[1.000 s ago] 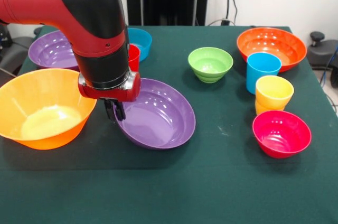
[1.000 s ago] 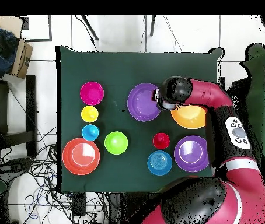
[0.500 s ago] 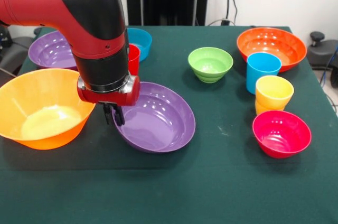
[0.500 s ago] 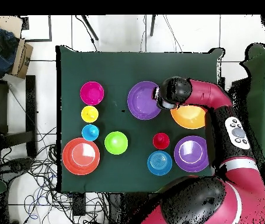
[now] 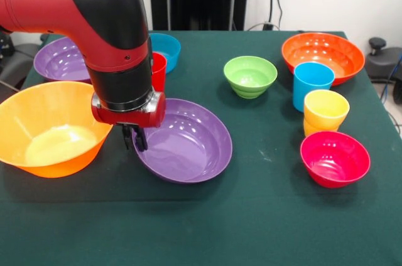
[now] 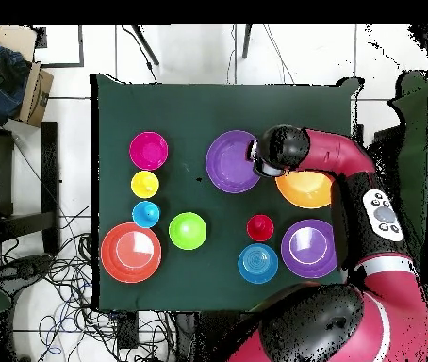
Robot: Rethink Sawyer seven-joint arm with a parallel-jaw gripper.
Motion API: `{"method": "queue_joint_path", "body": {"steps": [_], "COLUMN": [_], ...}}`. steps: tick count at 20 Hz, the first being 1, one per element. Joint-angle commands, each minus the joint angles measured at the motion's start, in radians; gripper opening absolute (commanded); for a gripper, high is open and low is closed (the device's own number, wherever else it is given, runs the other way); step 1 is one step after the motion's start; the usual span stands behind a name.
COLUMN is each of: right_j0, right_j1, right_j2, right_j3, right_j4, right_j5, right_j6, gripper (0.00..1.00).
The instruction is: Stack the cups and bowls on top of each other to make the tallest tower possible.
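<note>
Slippage looks likeliest: the gripper (image 5: pixel 135 138) is clenched on the rim of the glossy purple plastic bowl (image 5: pixel 185 140), a thin one-sided hold that could tilt or drop it. Just beyond that bowl, the smooth red plastic cup (image 5: pixel 158 69) risks a knock.

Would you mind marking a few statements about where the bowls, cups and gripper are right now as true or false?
1. The gripper is at the rim of a purple bowl. True.
2. The yellow cup stands between the light blue cup and the magenta-pink bowl. True.
3. The green bowl is stacked inside the orange bowl. False: it sits alone on the table.
4. The red cup lies on its side. False: it stands upright.
5. Two purple bowls are on the table. True.
</note>
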Motion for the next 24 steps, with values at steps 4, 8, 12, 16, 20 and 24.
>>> {"method": "queue_joint_path", "body": {"steps": [4,8,12,16,20,24], "right_j0": [0.031,0.03,0.028,0.029,0.037,0.037], "right_j1": [0.079,0.08,0.08,0.082,0.084,0.084], "right_j2": [-0.018,-0.018,-0.018,-0.018,-0.025,-0.026], "right_j3": [-0.032,-0.03,-0.027,-0.033,-0.04,-0.041], "right_j4": [-0.148,-0.145,-0.143,-0.138,-0.131,-0.132], "right_j5": [-0.097,-0.093,-0.092,-0.068,-0.033,-0.032], "right_j6": [-0.155,-0.154,-0.154,-0.161,-0.157,-0.156], "gripper": [0.0,0.0,0.0,0.0,1.0,1.0]}}
